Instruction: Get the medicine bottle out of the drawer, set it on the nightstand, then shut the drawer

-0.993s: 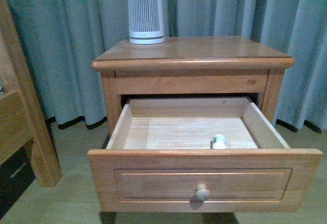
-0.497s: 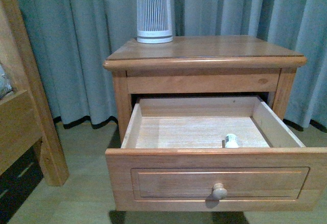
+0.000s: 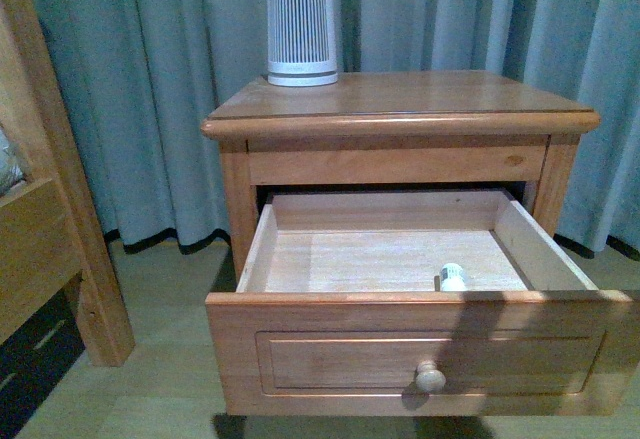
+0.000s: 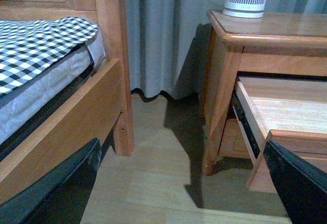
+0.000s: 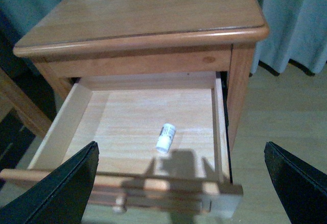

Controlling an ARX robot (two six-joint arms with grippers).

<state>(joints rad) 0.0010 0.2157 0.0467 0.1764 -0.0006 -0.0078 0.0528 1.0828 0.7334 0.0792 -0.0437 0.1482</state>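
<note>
The nightstand (image 3: 400, 109) stands ahead with its drawer (image 3: 400, 354) pulled out. The medicine bottle (image 3: 453, 277) lies on its side on the pale drawer floor, near the front right corner. In the right wrist view the medicine bottle (image 5: 165, 137) lies well ahead of my right gripper (image 5: 181, 183), which hovers open above the drawer (image 5: 127, 178) front with nothing between its fingers. My left gripper (image 4: 189, 183) is open over the floor, between the bed and the nightstand (image 4: 265, 30). Neither arm shows in the front view.
A tall white ribbed cylinder (image 3: 301, 24) stands on the nightstand top at the back left. A wooden bed frame (image 3: 45, 219) with a checked cover (image 4: 36, 40) is to the left. Grey curtains (image 3: 150, 79) hang behind. Pale floor (image 4: 153, 157) lies between bed and nightstand.
The front view shifted between 1.0 s and 0.5 s ago, so the nightstand sits further right in it. A shadow now falls across the right part of the drawer front.
</note>
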